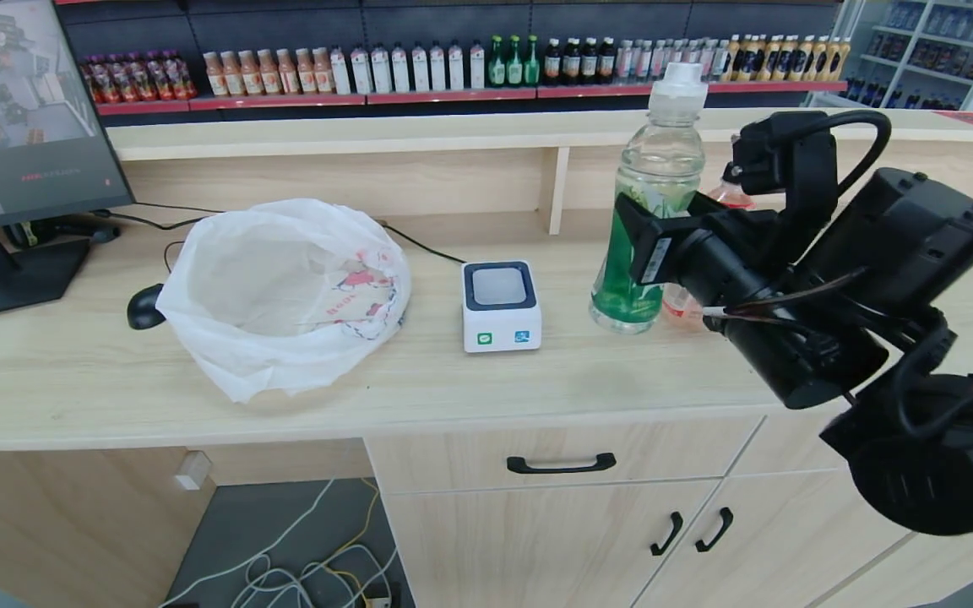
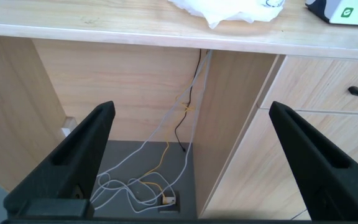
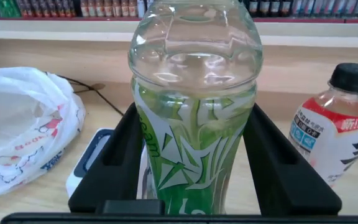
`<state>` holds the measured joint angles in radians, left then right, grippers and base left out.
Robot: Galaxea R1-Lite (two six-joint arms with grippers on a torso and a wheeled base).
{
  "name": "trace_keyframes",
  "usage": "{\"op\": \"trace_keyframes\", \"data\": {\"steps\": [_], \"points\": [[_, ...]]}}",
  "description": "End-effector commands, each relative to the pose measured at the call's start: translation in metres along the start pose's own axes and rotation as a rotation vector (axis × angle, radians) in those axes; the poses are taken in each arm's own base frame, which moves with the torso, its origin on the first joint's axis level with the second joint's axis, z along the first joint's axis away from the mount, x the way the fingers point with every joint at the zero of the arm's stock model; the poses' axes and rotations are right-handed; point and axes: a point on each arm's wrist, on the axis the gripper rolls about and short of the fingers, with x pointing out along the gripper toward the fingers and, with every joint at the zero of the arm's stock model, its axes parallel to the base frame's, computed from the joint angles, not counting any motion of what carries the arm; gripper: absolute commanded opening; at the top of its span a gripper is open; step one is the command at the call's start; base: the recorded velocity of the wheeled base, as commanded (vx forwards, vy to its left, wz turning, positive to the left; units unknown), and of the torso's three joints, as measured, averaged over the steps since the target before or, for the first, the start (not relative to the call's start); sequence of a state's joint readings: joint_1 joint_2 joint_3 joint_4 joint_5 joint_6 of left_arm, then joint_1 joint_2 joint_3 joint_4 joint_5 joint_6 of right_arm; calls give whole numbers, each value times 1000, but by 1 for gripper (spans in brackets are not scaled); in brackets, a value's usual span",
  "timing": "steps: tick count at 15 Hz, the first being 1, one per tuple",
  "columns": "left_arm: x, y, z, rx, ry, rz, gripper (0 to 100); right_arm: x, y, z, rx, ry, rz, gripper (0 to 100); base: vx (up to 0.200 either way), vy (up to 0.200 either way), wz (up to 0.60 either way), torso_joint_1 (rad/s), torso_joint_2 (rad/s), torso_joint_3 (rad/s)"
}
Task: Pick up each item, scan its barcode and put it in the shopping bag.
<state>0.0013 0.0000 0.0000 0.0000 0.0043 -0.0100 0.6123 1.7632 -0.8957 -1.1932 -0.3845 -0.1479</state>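
Here the right hand (image 1: 651, 224) is closed around the green-labelled bottle (image 1: 660, 160), its two fingers (image 3: 120, 149) pressed to either side of the label. It holds the bottle upright, right of centre in the head view. Whether the bottle's base rests on the table (image 1: 453, 380) cannot be told. The right arm enters from the lower right of the frame. A second bottle (image 3: 334, 130) with a black cap stands just behind the held one. The left hand (image 2: 191, 112) is spread wide and holds nothing. It hangs in front of the table's edge, facing loose cables (image 2: 148, 180) on the floor. On the table, the white scanner (image 1: 501, 304) sits at centre and the shopping bag (image 1: 284, 291) lies open at centre left. A mouse (image 1: 145, 306) lies beside the bag, with a monitor (image 1: 22, 110) at upper left. Shelves of bottles (image 1: 453, 63) run along the top.
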Motion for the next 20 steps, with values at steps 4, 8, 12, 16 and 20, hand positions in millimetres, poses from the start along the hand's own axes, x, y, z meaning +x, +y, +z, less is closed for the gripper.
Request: {"op": "trace_keyframes", "data": {"steps": [4, 8, 12, 16, 20], "points": [[0, 0, 0, -1, 0, 1, 100, -42, 24, 13, 15, 18, 57, 0, 0, 0, 0, 0, 0, 0], [0, 0, 0, -1, 0, 1, 100, -59, 33, 11, 18, 43, 110, 0, 0, 0, 0, 0, 0, 0], [0, 0, 0, -1, 0, 1, 100, -81, 37, 8, 58, 49, 178, 0, 0, 0, 0, 0, 0, 0], [0, 0, 0, -1, 0, 1, 100, -88, 34, 9, 169, 46, 221, 0, 0, 0, 0, 0, 0, 0], [0, 0, 0, -1, 0, 1, 100, -94, 30, -2, 275, 95, 322, 0, 0, 0, 0, 0, 0, 0]]}}
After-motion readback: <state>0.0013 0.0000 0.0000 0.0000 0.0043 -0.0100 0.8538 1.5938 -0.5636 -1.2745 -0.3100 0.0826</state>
